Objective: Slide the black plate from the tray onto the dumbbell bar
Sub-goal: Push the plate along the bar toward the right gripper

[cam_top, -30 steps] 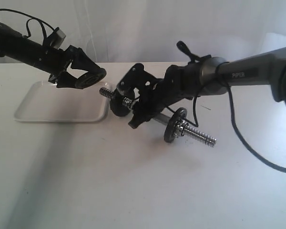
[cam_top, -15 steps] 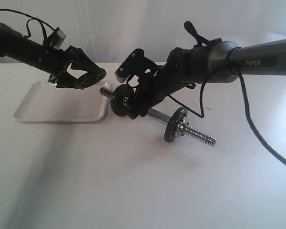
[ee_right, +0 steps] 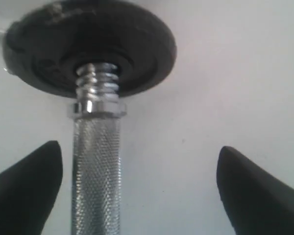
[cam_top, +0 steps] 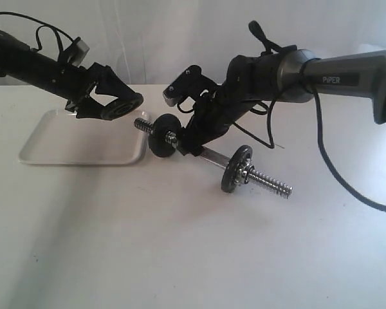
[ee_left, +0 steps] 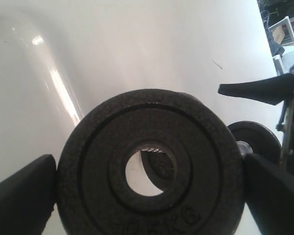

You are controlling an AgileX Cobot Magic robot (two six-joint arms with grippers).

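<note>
My left gripper is wide open around the black plate, held on edge in the air over the tray's right end. In the left wrist view the black plate fills the space between both fingers, and a threaded tip shows through its centre hole. The dumbbell bar lies slanted on the table, its near threaded end pointing at that plate. My right gripper is open and straddles the bar without clamping it; the bar sits closer to one finger.
Two other black plates ride on the bar: one beside my right gripper, also seen as the disc, and one near the far threaded end. A black cable trails across the table at right.
My right arm has lifted slightly, with its gripper staying over the same part of the bar. The left gripper, its plate and the bar have stayed put.
</note>
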